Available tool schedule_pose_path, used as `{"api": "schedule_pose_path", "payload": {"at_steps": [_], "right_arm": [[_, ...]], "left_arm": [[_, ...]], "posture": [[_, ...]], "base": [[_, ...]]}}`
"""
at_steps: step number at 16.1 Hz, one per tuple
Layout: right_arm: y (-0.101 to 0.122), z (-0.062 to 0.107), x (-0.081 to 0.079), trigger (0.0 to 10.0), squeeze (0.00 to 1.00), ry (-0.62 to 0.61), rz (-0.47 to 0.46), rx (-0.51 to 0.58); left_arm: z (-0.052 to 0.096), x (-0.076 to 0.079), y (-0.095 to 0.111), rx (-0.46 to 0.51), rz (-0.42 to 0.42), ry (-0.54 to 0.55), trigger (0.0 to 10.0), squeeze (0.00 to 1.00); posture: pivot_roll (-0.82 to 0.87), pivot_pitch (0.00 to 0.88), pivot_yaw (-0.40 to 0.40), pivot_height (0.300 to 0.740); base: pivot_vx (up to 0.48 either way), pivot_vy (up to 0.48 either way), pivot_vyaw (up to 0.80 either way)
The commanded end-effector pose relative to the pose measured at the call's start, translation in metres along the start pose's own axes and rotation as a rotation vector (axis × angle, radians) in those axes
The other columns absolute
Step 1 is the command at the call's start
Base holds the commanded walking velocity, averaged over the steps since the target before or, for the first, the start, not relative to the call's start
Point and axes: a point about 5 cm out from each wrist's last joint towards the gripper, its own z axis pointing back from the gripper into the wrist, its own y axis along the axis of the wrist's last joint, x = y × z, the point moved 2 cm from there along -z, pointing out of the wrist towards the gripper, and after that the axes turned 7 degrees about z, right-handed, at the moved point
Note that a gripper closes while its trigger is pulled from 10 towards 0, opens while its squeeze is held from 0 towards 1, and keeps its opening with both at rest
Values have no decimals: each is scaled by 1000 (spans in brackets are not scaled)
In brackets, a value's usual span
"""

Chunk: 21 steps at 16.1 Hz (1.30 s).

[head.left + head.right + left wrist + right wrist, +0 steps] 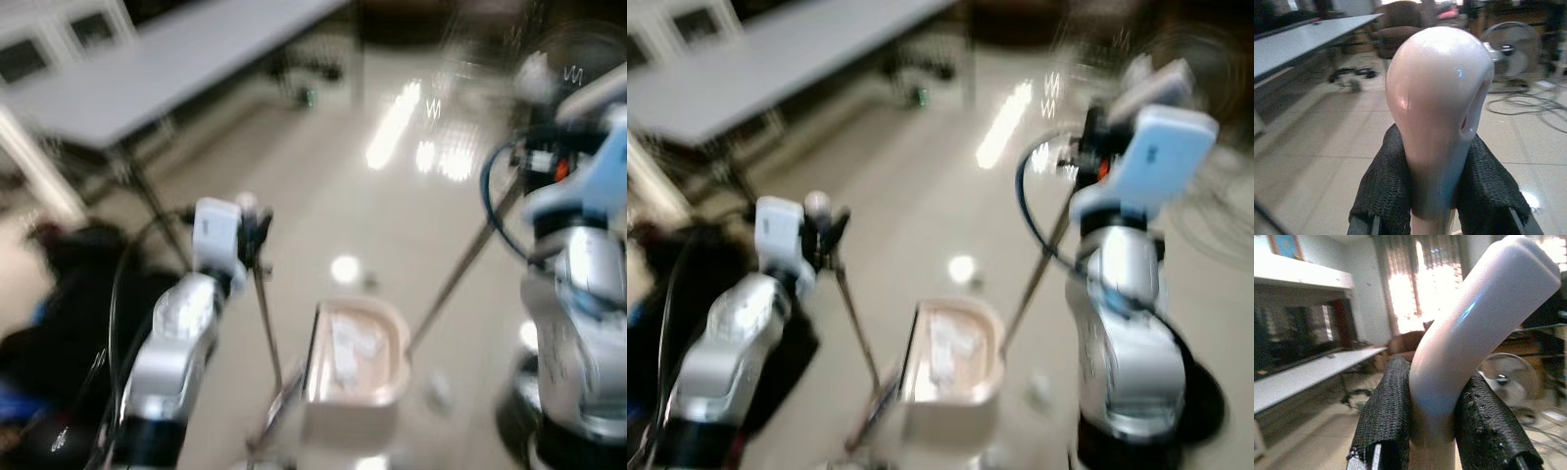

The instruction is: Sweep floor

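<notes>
A pink dustpan (355,367) is seen above the floor (392,225) nearest, between two slanted poles. The left gripper (1436,196) is pinched on the broom handle (1437,107), the right gripper (1432,431) on the dustpan handle (1474,328). Farther left, a grey counter (167,59) is seen.

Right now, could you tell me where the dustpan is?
The dustpan is above the floor low in the head views, between the two arms, its pole held by the right gripper.
</notes>
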Motion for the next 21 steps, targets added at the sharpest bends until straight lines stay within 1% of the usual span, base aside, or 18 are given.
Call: {"api": "schedule_pose_path", "payload": {"at_steps": [1,3,8,9,13,15,21], "right_arm": [[15,-3,-7,10000,0,37,1,48],[20,-6,-8,10000,0,42,-5,56],[25,-11,-5,10000,0,41,3,48],[24,-11,-5,10000,0,45,14,38],[31,-17,-7,10000,0,55,5,50],[38,-19,-4,10000,0,54,-10,64],[48,-21,-1,10000,0,56,-9,87]], "left_arm": [[2,-6,10,43,-35,21,10000,0],[2,-6,7,37,-16,27,10000,0],[0,-5,8,34,-25,34,10000,0],[-1,-5,8,30,-33,32,10000,0],[-3,-2,9,34,-54,19,10000,0],[-4,-1,10,34,-60,13,10000,0],[-5,1,9,37,-62,3,10000,0]], "posture": [[-79,83,80,740],[-89,80,81,740],[-90,80,81,740],[-89,79,81,740],[-90,78,80,740],[-93,75,81,740],[-109,64,81,740]], "base": [[0,0,-800],[0,0,-800],[0,0,-800],[0,-341,-413],[0,-480,0],[0,-480,0],[0,-480,0]]}}
